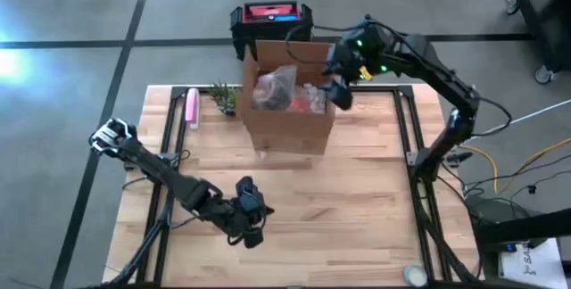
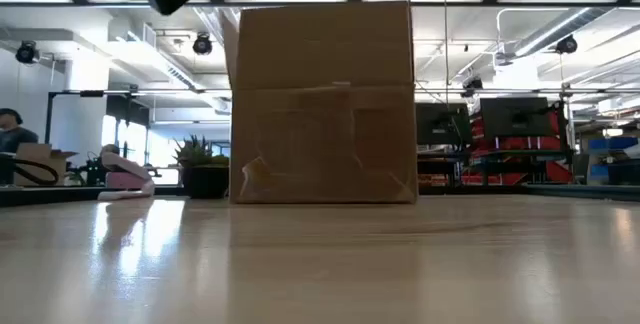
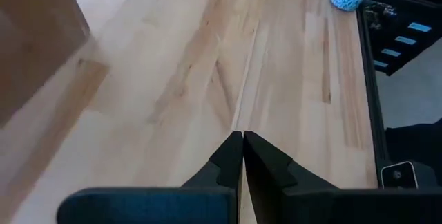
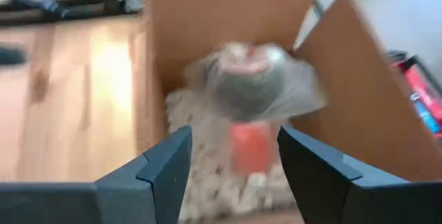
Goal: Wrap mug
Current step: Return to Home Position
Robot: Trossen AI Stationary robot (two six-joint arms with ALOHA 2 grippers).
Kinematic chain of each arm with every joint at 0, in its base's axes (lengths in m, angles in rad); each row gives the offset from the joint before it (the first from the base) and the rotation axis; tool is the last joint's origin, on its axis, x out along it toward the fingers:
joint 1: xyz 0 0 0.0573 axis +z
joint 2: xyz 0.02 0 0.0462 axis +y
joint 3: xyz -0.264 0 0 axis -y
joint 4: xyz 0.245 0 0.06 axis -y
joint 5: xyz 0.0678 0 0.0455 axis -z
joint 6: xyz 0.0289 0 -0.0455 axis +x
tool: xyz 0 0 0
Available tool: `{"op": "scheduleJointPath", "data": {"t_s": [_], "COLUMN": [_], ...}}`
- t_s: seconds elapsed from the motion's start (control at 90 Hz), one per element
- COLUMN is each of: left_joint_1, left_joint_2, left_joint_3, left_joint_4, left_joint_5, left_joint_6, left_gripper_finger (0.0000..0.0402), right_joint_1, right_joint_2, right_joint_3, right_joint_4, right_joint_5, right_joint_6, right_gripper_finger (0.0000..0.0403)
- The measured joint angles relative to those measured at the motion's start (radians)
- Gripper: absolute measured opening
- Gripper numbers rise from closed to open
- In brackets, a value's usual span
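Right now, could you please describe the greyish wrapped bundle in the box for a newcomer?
On the table, find the open cardboard box; the open right gripper hovers over its right side, the shut left gripper sits far off. Inside, the grey bundle lies left, dark under clear wrapping, unlike the orange bundle beside it.

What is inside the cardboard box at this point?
A bubble-wrapped dark bundle and an orange wrapped bundle sit on pale filler in the cardboard box. Wrap and filler hide the mugs' details and the box floor.
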Motion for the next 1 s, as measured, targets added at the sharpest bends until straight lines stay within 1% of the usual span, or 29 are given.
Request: {"op": "scheduleJointPath", "data": {"t_s": [0.089,0.178,0.267,0.333,0.411,0.544,0.7,0.767,0.889,1.0], "left_joint_1": [0.012,0.027,0.042,0.053,0.062,0.078,0.093,0.099,0.112,0.123], "left_joint_2": [-0.026,-0.051,-0.072,-0.09,-0.114,-0.167,-0.258,-0.3,-0.395,-0.495], "left_joint_3": [0.0,-0.002,-0.025,-0.054,-0.096,-0.195,-0.356,-0.426,-0.529,-0.605], "left_joint_4": [-0.014,-0.037,-0.037,-0.036,-0.028,0.087,0.299,0.384,0.504,0.535], "left_joint_5": [-0.007,-0.013,-0.014,-0.015,-0.015,-0.003,0.011,0.012,0.013,0.017], "left_joint_6": [0.04,0.068,0.084,0.084,0.076,0.081,0.112,0.127,0.161,0.229], "left_gripper_finger": [0.0,0.0,0.0,0.0,0.0,0.0,0.0,0.0,0.0,0.0], "right_joint_1": [0.023,0.058,0.107,0.148,0.197,0.274,0.311,0.312,0.311,0.311], "right_joint_2": [-0.098,-0.207,-0.334,-0.453,-0.581,-0.744,-0.892,-0.942,-1.04,-1.163], "right_joint_3": [-0.116,-0.282,-0.482,-0.643,-0.82,-1.073,-1.298,-1.377,-1.5,-1.606], "right_joint_4": [-0.006,0.035,0.129,0.222,0.335,0.492,0.661,0.712,0.786,0.82], "right_joint_5": [0.001,0.011,0.005,0.008,0.043,0.059,0.065,0.073,0.084,0.081], "right_joint_6": [0.021,0.062,0.113,0.159,0.232,0.311,0.355,0.362,0.383,0.383], "right_gripper_finger": [0.0171,0.0152,0.013,0.0111,0.0088,0.0048,0.0008,0.0003,0.0007,0.0003]}}
